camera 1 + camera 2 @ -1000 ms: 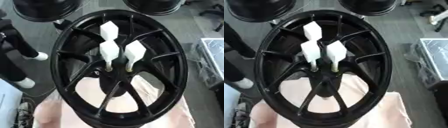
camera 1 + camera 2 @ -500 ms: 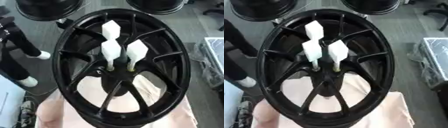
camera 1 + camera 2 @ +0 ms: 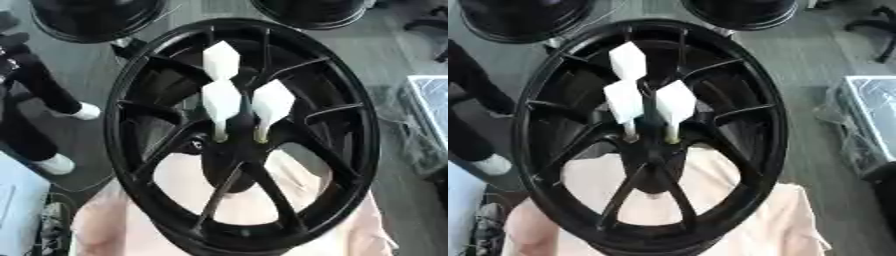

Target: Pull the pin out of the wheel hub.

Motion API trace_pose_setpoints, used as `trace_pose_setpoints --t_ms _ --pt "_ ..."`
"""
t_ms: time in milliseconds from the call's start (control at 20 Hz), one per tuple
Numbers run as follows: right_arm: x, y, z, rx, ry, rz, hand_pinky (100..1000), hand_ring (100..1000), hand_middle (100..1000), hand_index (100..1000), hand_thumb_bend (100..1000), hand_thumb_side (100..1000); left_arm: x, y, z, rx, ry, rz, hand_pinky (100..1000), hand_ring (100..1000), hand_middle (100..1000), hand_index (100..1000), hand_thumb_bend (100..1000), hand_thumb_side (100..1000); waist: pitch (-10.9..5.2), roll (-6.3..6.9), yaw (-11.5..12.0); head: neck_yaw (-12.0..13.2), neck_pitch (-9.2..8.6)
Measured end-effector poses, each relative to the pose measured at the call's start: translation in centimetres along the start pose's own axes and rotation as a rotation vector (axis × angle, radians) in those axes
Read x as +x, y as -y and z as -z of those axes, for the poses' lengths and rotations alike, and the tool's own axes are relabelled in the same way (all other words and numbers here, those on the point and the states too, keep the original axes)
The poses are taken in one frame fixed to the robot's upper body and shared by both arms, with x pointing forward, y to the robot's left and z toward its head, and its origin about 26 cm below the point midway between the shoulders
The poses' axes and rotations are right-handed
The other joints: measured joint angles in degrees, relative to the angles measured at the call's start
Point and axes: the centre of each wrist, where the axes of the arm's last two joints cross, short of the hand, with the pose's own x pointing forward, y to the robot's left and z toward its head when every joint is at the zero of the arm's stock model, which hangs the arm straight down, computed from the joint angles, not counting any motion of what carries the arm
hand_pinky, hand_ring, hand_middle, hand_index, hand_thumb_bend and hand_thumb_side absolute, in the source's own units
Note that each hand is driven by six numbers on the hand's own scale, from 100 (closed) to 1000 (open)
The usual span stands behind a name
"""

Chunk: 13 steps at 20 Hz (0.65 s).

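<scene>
The black wheel hub (image 3: pixel 241 135) fills the middle of both views, lying face up with its spokes running out from the centre to a wide rim. Neither robot hand shows in either view, so nothing can be said of whether they are released, clenched or grasping.

Nearest the camera, below the wheel hub, a pale pink cloth (image 3: pixel 114 225) covers the surface that carries it; the cloth also shows through the lower gaps between the spokes. At the near left of the wheel hub lies a light blue flat thing (image 3: pixel 13 200), cut off by the edge of the view.

In the wheel hub's centre stand three white pins with broad faceted heads. The left pin (image 3: pixel 220 102) and the right pin (image 3: pixel 271 102) stand side by side, their thin yellowish stems going down into holes beside the centre. The far pin (image 3: pixel 220 61) rises just behind them, its stem hidden by the left one.

Left of the wheel hub, a person's dark trouser legs and white shoes (image 3: pixel 57 162) stand on the grey floor. Right of the wheel hub sits a clear plastic-wrapped box (image 3: pixel 872 117); its contents cannot be made out. Beyond the wheel hub, two more black wheels (image 3: pixel 92 17) lie raised above the floor.
</scene>
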Motion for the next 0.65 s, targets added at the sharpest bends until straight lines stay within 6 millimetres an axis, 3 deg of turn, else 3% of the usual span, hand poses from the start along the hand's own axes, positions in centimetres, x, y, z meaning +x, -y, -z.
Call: trace_pose_setpoints --t_ms 50,100,200,400,650 --pt "0.8 -0.4 0.8 -0.020 0.024 0.066 944 723 690 821 389 271 0.0 0.0 0.0 -0.001 0.000 -0.001 730 836 801 811 100 645 -0.01 0.03 0.2 -0.1 0.00" --pt "1.6 -0.8 1.6 -0.033 0.051 0.130 949 725 693 824 306 313 0.0 0.0 0.0 -0.002 0.001 -0.001 730 837 801 811 100 643 -0.02 0.07 0.3 -0.2 0.00" --pt "3.5 -1.8 3.4 -0.045 0.106 0.254 955 730 699 830 256 337 0.1 0.1 0.1 -0.006 0.004 -0.004 730 837 801 811 100 641 -0.11 0.19 0.6 -0.5 0.00" --pt "6.1 -4.2 6.1 0.012 0.175 0.448 958 728 701 832 406 271 0.2 0.4 0.3 -0.016 0.011 -0.010 730 837 801 811 100 637 -0.25 0.56 1.3 -0.8 -0.01" --pt "7.6 -7.0 7.8 0.053 0.207 0.609 953 703 681 817 419 235 0.3 0.9 0.4 -0.026 0.022 -0.024 729 837 801 811 100 637 -0.25 1.22 2.1 -1.6 -0.07"
